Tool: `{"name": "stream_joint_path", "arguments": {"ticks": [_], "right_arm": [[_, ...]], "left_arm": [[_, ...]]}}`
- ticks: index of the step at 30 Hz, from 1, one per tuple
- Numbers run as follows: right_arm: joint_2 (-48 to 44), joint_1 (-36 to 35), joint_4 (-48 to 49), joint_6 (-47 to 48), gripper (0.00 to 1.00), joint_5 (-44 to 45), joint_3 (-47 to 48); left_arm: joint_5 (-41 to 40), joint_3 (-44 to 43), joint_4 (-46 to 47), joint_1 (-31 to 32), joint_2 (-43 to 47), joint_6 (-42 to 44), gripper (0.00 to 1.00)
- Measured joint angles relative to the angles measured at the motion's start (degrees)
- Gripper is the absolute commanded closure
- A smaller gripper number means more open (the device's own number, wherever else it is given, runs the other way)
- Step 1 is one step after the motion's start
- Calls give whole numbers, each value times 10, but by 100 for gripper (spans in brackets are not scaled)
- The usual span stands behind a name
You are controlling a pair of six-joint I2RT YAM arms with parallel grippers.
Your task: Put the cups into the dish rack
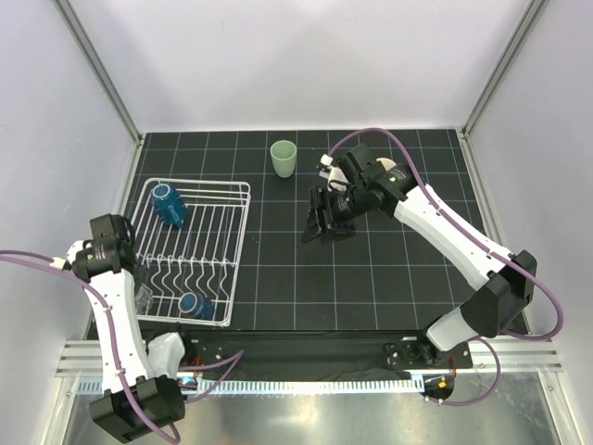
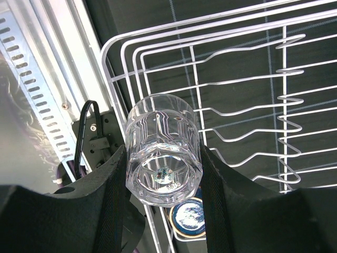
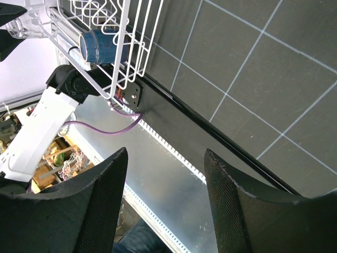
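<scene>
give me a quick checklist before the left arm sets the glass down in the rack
1. Clear glass clamped in left end effector: ok.
2. Glass inside dish rack rim, not over its edge: cannot tell.
3. Near blue mug clear of the drop spot: cannot tell.
4. Right end effector open, empty, away from rack: ok.
5. All cups loaded: not ok, green tumbler stands on the table.

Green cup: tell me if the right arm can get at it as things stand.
Probably yes. The green cup stands alone on the mat, with nothing between it and the right hand, which is open and empty close by.
</scene>
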State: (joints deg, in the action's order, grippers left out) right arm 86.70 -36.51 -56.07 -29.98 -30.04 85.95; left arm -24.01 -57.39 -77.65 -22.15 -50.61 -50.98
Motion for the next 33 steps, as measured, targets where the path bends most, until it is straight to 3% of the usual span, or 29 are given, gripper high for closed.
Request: {"name": "stream_joint_path", "arguments": {"ticks": [33], "right_arm": [[0,0,-14,8,39,4,4]], "left_arm": [[6,44,8,0,-52,-45,100]]}}
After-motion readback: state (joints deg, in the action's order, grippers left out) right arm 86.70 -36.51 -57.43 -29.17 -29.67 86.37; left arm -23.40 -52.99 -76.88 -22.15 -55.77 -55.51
